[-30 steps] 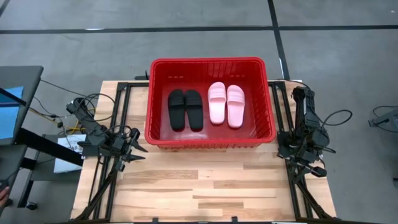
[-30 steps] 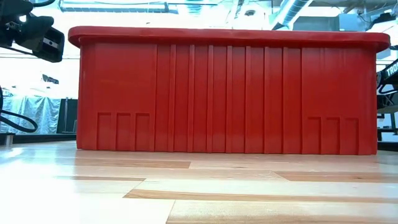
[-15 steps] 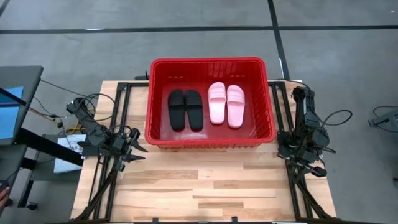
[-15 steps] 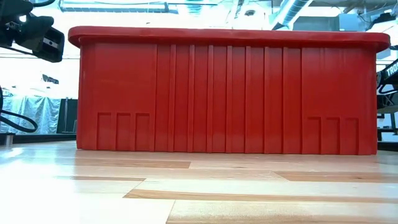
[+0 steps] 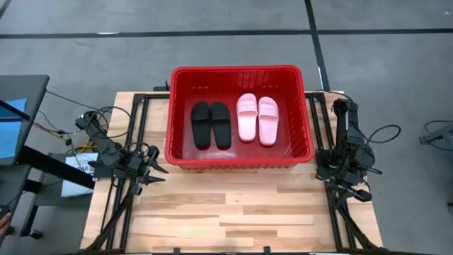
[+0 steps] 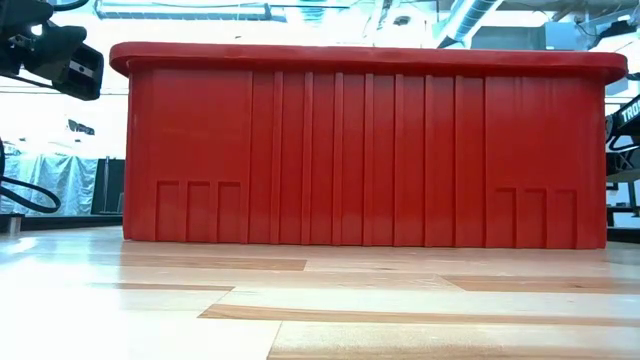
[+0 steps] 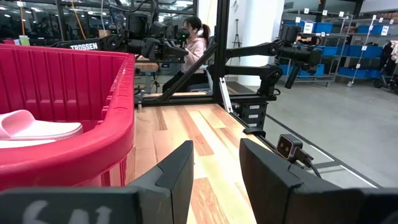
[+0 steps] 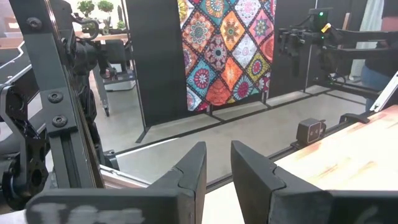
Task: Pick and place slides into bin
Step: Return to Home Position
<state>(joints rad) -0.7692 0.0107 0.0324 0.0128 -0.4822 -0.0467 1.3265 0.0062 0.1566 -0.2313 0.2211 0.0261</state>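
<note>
From above we see the bin [image 5: 239, 71] holding black slides [image 5: 211, 124] beside pink slides [image 5: 257, 119], left gripper [image 5: 150, 168] and right gripper [image 5: 354, 190] off its front corners. Low down, only its wall shows. Our wrist views show both jaws narrowly parted, empty.

i see the red bin [image 5: 239, 71], a big rectangular basket with a thick rim, standing upright on the table between my two grippers. the left gripper [image 5: 157, 174] is just beside its near left corner, and the right gripper [image 5: 356, 190] is a little apart from its near right corner. all four slides lie flat inside. the black pair [image 5: 211, 125] is toward the left jaws and the pink pair [image 5: 257, 119] toward the right jaws, and the pairs are not touching.
</note>
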